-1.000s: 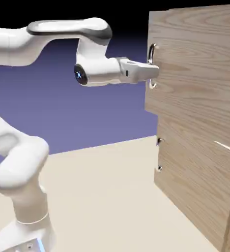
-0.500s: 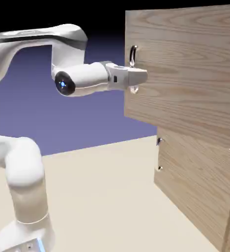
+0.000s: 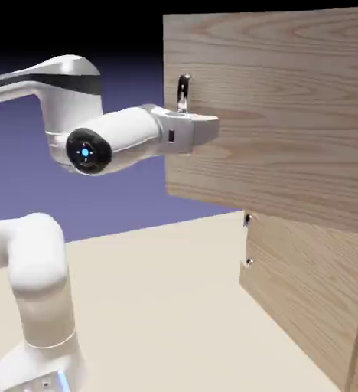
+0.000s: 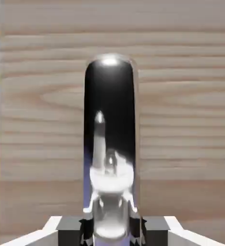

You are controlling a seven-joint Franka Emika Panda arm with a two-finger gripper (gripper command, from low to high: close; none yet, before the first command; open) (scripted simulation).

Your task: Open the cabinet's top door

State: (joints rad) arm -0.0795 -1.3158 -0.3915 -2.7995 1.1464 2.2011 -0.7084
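The cabinet is a tall light-wood box at the exterior view's right. Its top door stands swung out to the left, well past the lower panel's edge. A curved silver bar handle sits near the door's left edge. My gripper is shut on that handle, and the white hand reaches in level from the left. In the hand view the handle rises large and shiny between the fingers, with the door's wood grain behind it.
The lower door panel stays flush, with two small dark handle mounts on its left edge. The beige tabletop spreads below the arm. My arm's elbow rises at the lower left.
The top door has swung further out to the left, its edge moving from right of centre to near the middle. My gripper has travelled left with the handle held in it.
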